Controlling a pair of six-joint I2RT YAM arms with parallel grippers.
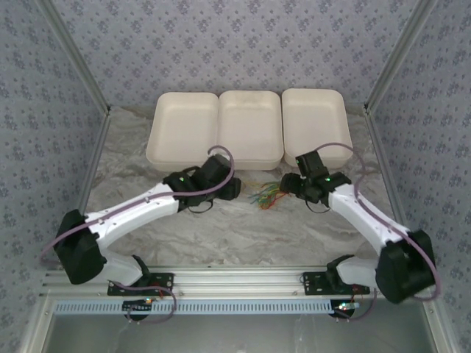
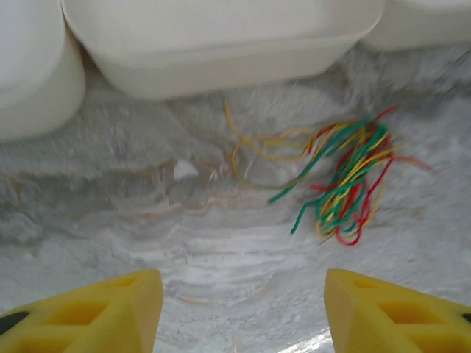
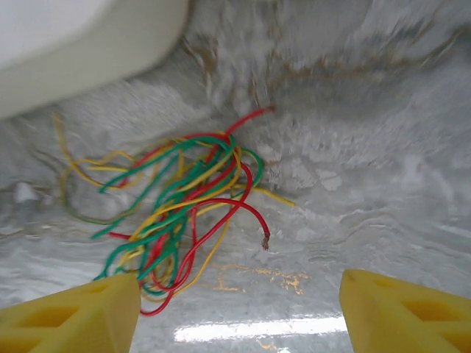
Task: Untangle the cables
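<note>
The cables (image 1: 266, 194) lie in one tangled bundle of red, green and yellow strands on the marbled table, between the two arms. In the left wrist view the cables (image 2: 344, 176) sit ahead and to the right of my left gripper (image 2: 243, 309), which is open and holds nothing. In the right wrist view the cables (image 3: 180, 202) spread just ahead and to the left of my right gripper (image 3: 239, 312), open as well. One red strand ends in a bare tip (image 3: 265, 239) on the table. A loose yellow loop (image 2: 254, 151) trails left of the bundle.
Three white trays (image 1: 250, 129) stand side by side at the back, just beyond the bundle. The middle tray's front wall (image 2: 221, 70) is close to the cables. Patterned walls and metal posts close in the table on both sides.
</note>
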